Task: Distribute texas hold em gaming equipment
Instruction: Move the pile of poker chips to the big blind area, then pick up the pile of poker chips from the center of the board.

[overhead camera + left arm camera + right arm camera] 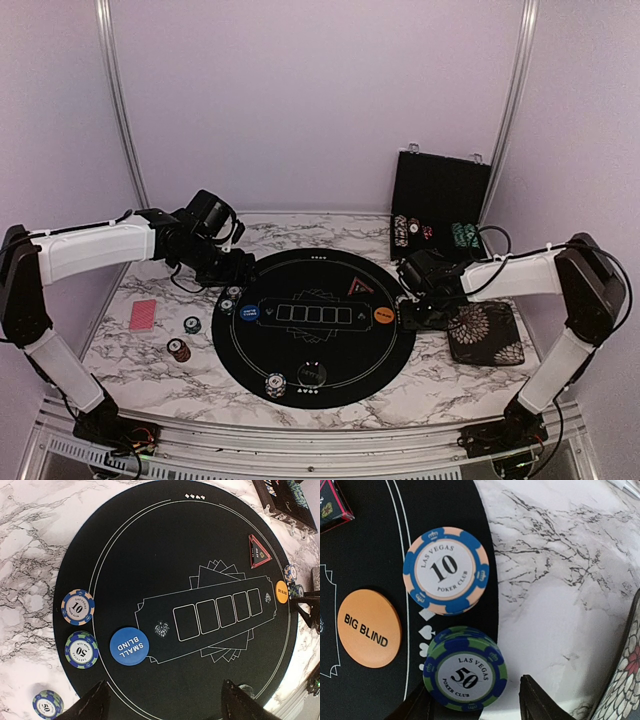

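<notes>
Robot dealer at work: the right gripper [475, 707] stands with its jaws parted around a green-and-blue 50 stack [465, 670] at the right edge of the round black mat [315, 325]. One finger [540, 702] is clear of the chips on the marble side. Whether the other finger touches them cannot be told. The stack rests on the mat, not lifted. Just beside it lie an orange-and-blue 10 stack [446, 570] and, toward the mat's middle, the orange BIG BLIND button [369, 628].

The left gripper [165, 707] hovers over the mat's left edge, jaws wide apart and empty. It is near the blue SMALL BLIND button [129, 646] and two small chip piles [81, 649] just left of it.

On the marble table [150, 375], left of the mat, lie a red-backed card [143, 315] and a red chip stack [179, 350]. A black button [314, 374] sits at the mat's near edge. The chip case [440, 205] stands open at far right, the floral pad [485, 332] near right.
</notes>
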Motion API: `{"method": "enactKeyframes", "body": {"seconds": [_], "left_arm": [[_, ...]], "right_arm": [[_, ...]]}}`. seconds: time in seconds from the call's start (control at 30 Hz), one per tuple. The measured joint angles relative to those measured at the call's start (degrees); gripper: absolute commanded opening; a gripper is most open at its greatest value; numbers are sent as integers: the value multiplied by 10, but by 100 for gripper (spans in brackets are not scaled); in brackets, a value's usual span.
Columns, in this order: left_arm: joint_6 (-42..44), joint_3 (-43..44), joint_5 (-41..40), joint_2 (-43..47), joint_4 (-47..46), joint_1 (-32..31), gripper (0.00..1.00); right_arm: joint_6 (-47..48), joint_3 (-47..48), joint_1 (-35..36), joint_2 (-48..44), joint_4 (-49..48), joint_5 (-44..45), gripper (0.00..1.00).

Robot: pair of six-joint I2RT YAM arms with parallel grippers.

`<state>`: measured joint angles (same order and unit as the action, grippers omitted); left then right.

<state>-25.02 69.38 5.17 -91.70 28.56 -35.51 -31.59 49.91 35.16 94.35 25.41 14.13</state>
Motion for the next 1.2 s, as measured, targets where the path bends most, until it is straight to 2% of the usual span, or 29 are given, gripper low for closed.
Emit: {"method": "enactKeyframes", "body": {"seconds": [0.37,0.67,1.1,1.2], "left_arm": [[0,0,0,0,0,0,78],[0,0,-1,0,0,0,78],[-2,-8,-13,15,5,0,79],[-5,-17,-21,23,13,0,79]], "right_arm": [[-1,-8,17,-23,38,-11,61],[-1,-3,35,-111,100,-16,67],[27,96,73,-121,99,-30,96],[37,108,76,-112,85,-36,99]]}}
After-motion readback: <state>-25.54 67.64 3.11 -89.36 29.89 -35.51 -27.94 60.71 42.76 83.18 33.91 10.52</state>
